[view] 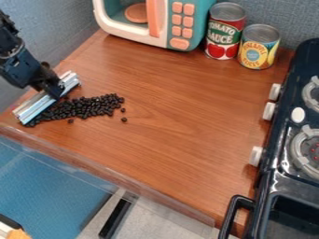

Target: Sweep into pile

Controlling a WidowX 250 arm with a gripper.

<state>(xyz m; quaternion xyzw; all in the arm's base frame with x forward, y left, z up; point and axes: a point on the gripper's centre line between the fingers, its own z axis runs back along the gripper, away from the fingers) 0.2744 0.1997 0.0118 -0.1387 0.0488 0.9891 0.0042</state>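
At the left of the counter, the gripper [55,88] hangs low over a light, metallic-looking sweeping bar [46,99] and is closed on its middle. The bar lies slanted, from the lower left up to the right, down at the wood surface. Along its right side, touching or very near it, spreads an elongated band of small black beans [84,107]. A few single beans lie apart, just right of and below the band.
A toy microwave [171,23] stands at the back, with a tomato sauce can [225,31] and a pineapple can [259,46] beside it. The black toy stove [268,186] lines the right side. A clear raised strip [118,173] runs along the counter's front edge.
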